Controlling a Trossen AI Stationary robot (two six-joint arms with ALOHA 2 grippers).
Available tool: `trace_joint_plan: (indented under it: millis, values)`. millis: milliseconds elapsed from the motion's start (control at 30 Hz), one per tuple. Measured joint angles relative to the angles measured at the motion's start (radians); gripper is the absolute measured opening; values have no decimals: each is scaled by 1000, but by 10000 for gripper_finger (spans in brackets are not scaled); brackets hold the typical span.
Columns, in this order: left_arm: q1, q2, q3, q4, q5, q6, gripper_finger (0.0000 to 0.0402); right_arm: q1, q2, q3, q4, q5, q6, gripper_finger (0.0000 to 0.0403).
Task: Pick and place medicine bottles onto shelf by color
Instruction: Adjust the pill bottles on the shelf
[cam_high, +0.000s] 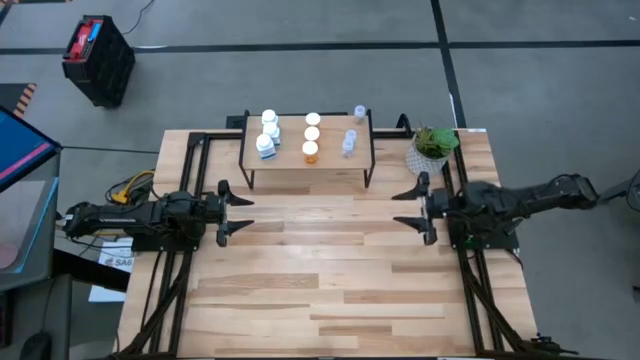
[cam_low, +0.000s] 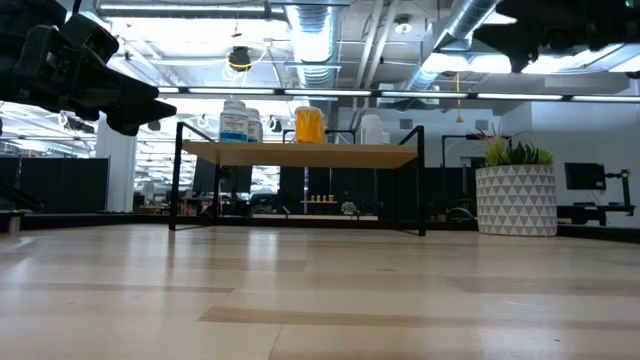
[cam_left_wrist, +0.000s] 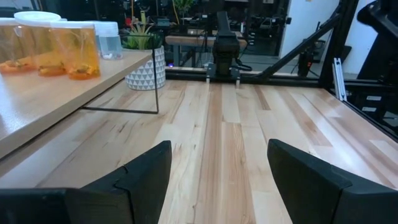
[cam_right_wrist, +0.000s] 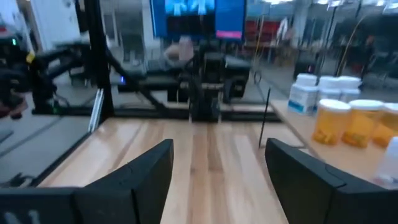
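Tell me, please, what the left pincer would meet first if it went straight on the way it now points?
Most likely the right pincer. The left pincer, open, points across bare tabletop at it. The shelf lies off to one side, out of that line, though depth is hard to judge.

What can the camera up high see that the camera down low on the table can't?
Only the high view shows all nine medicine bottles sorted in three columns: white, orange, clear. Only the low view shows the shelf's legs and the ceiling lights. Both show the shelf and the potted plant.
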Motion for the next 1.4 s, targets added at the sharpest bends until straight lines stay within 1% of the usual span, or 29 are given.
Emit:
trace_joint_plan:
  millis: [133,300,433,567,700,867,1100,1233,1400]
  values:
    - [0,0,0,0,0,0,254,-1,-82,-80,28,23,4,276]
    - [0,0,0,0,0,0,254,-5,-212,-107,-61,41,11,276]
    - [0,0,0,0,0,0,254,-6,-318,-108,-171,41,52,276]
    - [0,0,0,0,0,0,254,-6,-393,-108,-229,41,83,276]
    - [0,0,0,0,0,0,254,-6,-431,-129,-196,41,44,276]
    - [0,0,0,0,0,0,254,-6,-466,-204,-141,41,27,276]
    - [0,0,0,0,0,0,254,-6,-465,-271,-62,41,39,276]
    - [0,0,0,0,0,0,254,-6,-465,-290,-58,51,40,276]
    - [0,0,0,0,0,0,254,-7,-465,-298,-94,71,55,276]
